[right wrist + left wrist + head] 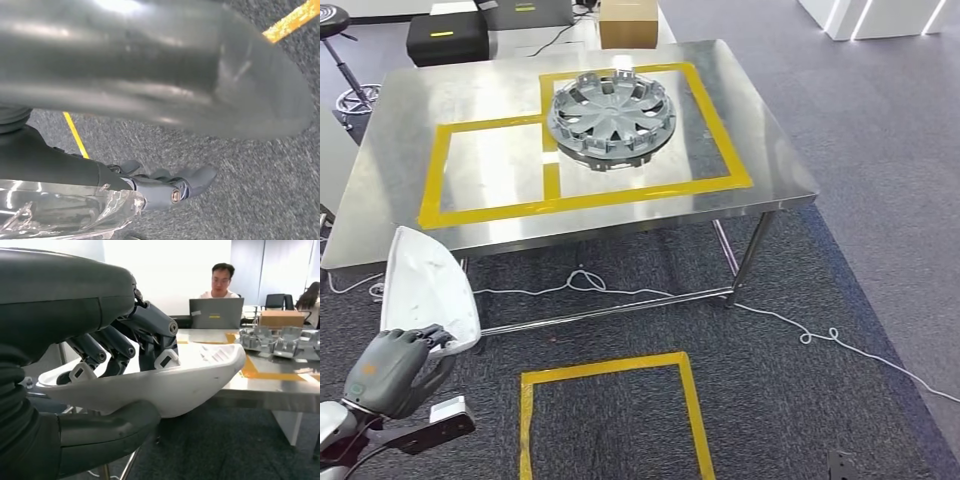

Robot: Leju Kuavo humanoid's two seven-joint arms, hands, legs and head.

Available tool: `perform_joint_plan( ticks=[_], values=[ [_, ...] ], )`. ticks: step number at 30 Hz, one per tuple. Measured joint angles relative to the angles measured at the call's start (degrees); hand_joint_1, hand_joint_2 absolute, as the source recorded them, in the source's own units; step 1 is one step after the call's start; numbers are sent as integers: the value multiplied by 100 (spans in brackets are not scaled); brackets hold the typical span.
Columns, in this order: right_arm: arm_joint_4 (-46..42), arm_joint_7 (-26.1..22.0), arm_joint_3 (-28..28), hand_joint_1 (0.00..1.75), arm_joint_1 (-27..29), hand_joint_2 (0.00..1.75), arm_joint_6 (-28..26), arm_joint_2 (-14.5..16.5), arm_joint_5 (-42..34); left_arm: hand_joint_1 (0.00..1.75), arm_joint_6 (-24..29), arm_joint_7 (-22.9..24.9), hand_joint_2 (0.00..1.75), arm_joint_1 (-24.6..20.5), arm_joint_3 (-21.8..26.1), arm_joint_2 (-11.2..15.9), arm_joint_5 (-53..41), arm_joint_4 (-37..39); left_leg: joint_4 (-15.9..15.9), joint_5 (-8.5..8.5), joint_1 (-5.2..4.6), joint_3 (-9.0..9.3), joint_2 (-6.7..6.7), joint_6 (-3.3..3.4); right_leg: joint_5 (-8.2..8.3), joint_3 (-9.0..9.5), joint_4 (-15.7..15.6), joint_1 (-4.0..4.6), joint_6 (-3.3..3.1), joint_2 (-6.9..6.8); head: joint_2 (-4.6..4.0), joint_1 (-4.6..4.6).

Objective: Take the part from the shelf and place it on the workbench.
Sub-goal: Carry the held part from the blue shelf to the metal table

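While the robot stands short of the steel table [773,170], its left hand [392,370] carries the white part [426,285] low at about seven o'clock of the scene, right by the table's near edge. From the left wrist, the fingers [113,342] curl over the part's rim into its hollow side and the thumb [109,427] presses up from underneath, so the shell is clamped between them. It hangs in the air, touching nothing else.

The right hand [170,187] hangs toward the carpet [245,190]; its dark fingers look loosely curled, though I cannot tell whether they hold anything.

On the table a grey wheel cover [612,117] already fills the taped frame at twelve o'clock, while the yellow-taped frame [433,180] at ten to eleven o'clock is bare steel.

I judge the pick from the shelf done and the carry under way. The next move calls for closing on the table, lifting the part above the edge, reaching over that bare frame, and setting it down level before the fingers let go, keeping clear of the wheel cover beside it.
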Motion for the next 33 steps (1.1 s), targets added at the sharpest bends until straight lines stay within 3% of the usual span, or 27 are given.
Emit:
perform_joint_plan(
  ticks=[2, 3, 5, 6, 7, 8, 10, 12, 15, 17, 18, 20, 21, 22, 23, 25, 27, 29, 31, 33],
  values=[
    [0, 1, 0, 0, -7, 0, 0, 3, 8, 175, -15, -13, 175, -129, -64, -23, -2, 17, 1, -25, 9, 25, 2, 76, -210, -135, 318, -15, 71, -14, 0, 27],
    [0, 1, 1, 0, -13, 0, 0, 4, 10, 175, -20, -16, 175, -186, -92, -33, -4, 22, 0, -38, 13, 37, 6, 103, -398, -324, 689, -19, 102, -21, 0, 43],
    [0, 1, 1, 0, -13, 0, 2, 6, 14, 175, -39, -24, 175, -275, -156, -50, -4, 43, 1, -74, 8, 56, 12, 132, -778, -884, 1675, -26, 144, -29, 0, 70],
    [0, 1, 1, 0, -4, 0, 5, 7, 15, 175, -50, -28, 175, -306, -190, -57, -5, 58, 1, -98, 3, 76, 13, 137, -841, -1114, 2026, -26, 147, -30, 0, 73],
    [0, 1, 1, 0, 5, 0, 8, 7, 17, 175, -62, -32, 175, -331, -222, -65, -5, 75, 1, -126, -2, 110, 12, 136, -769, -1228, 2137, -26, 138, -30, 0, 76],
    [0, 0, 0, 0, 10, 0, 10, 7, 18, 175, -70, -35, 175, -353, -249, -72, -5, 92, 0, -157, -7, 159, 11, 132, -571, -1204, 1969, -22, 119, -29, 0, 77],
    [0, -1, 0, 0, 8, 0, 12, 6, 20, 175, -78, -35, 175, -402, -293, -81, -5, 118, -19, -222, -11, 283, 10, 111, -2, -858, 1085, -7, 54, -24, 0, 79],
    [0, -2, 1, 0, 2, 0, 15, 5, 26, 175, -81, -36, 175, -462, -335, -87, -5, 137, -50, -287, -28, 369, 3, 62, 341, -523, 314, 13, -12, -21, 0, 77],
    [0, -2, 2, 0, -1, 0, 17, 6, 39, 175, -82, -38, 175, -501, -380, -86, -5, 160, -113, -347, -39, 435, -3, -27, 372, -411, 85, 19, -78, -23, 0, 54],
    [0, -2, 1, 0, -2, 0, 16, 7, 45, 175, -80, -40, 175, -520, -395, -80, -5, 167, 77, -500, -37, 373, 4, -83, 369, -349, 29, 2, -131, -23, 0, 39],
    [0, -2, 1, 0, -3, 0, 15, 8, 48, 175, -79, -41, 175, -533, -403, -79, -5, 170, 394, -671, -38, 220, 7, -106, 365, -313, 4, -9, -157, -24, 0, 28],
    [0, -2, 2, 0, -3, 0, 13, 7, 50, 175, -80, -42, 175, -544, -428, -80, -5, 188, 1346, -1074, -41, -305, 9, -130, 327, -271, -7, -7, -188, -26, 0, 13],
    [0, -2, 1, 0, 0, 0, 11, 6, 51, 175, -81, -42, 175, -540, -447, -80, -5, 201, 1729, -1172, -40, -550, 9, -135, 303, -250, -6, -6, -194, -24, 0, 13],
    [0, -2, 1, 0, 4, 0, 9, 5, 51, 175, -82, -42, 175, -534, -466, -81, -5, 215, 1915, -1145, -41, -704, 9, -134, 276, -221, -6, -5, -193, -21, 0, 13],
    [0, -2, 0, 0, 6, 0, 9, 5, 53, 175, -82, -42, 175, -531, -481, -81, -5, 227, 1863, -993, -41, -737, 9, -127, 246, -182, -5, -6, -188, -15, 0, 12],
    [0, -2, 0, 0, 7, 0, 9, 7, 57, 175, -81, -42, 175, -535, -492, -80, -4, 240, 1138, -456, -43, -465, 25, -98, 178, -78, -8, -10, -160, -3, 0, 12],
    [0, -3, 0, 0, 2, 0, 10, 8, 61, 175, -79, -42, 175, -545, -490, -75, -3, 244, 309, -100, -50, -113, 46, -58, 79, -9, 4, 11, -105, 12, 0, 7],
    [0, -9, -1, 0, 0, 0, 7, 8, 66, 175, -76, -42, 175, -534, -489, -68, -2, 246, -23, -66, -49, 19, 41, 1, 4, 42, 18, 35, -45, 19, 0, 18],
    [0, -15, -1, 0, 2, 0, 4, 8, 72, 175, -75, -42, 175, -509, -491, -62, -2, 248, -46, -71, -33, 76, 26, 79, -44, 70, 70, 29, 2, 8, 0, 43],
    [0, -17, 1, 0, -5, 0, 3, 10, 74, 175, -74, -42, 175, -501, -494, -57, -3, 248, -41, -75, -23, 146, 23, 137, -279, -122, 474, 18, 60, -12, 0, 62]
  ],
)
